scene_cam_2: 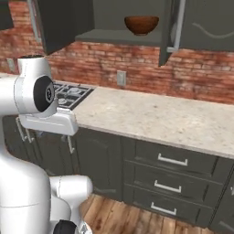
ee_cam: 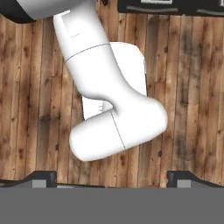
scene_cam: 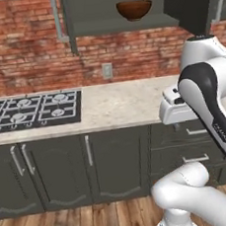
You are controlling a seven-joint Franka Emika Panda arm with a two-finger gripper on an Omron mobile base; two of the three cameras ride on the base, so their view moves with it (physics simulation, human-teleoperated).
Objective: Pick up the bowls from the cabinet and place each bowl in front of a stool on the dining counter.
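One dark reddish-brown bowl [scene_cam: 134,9] [scene_cam_2: 141,24] sits upright on the grey inner shelf of the open wall cabinet [scene_cam: 120,27] [scene_cam_2: 116,36], high above the worktop. My gripper [ee_cam: 111,178] is open, its two dark fingertips [ee_cam: 43,177] far apart with nothing between them. It points straight down at the wooden floor, far below the bowl. The white hand [scene_cam: 174,109] [scene_cam_2: 51,122] hangs in front of the worktop's edge. The dining counter and the stools are out of view.
A beige worktop [scene_cam: 119,104] [scene_cam_2: 155,121] with a black gas hob [scene_cam: 32,110] [scene_cam_2: 69,93] runs under the cabinet. Dark grey doors and drawers [scene_cam_2: 171,160] stand below it. The cabinet's open doors [scene_cam: 191,1] [scene_cam_2: 55,23] jut out on either side.
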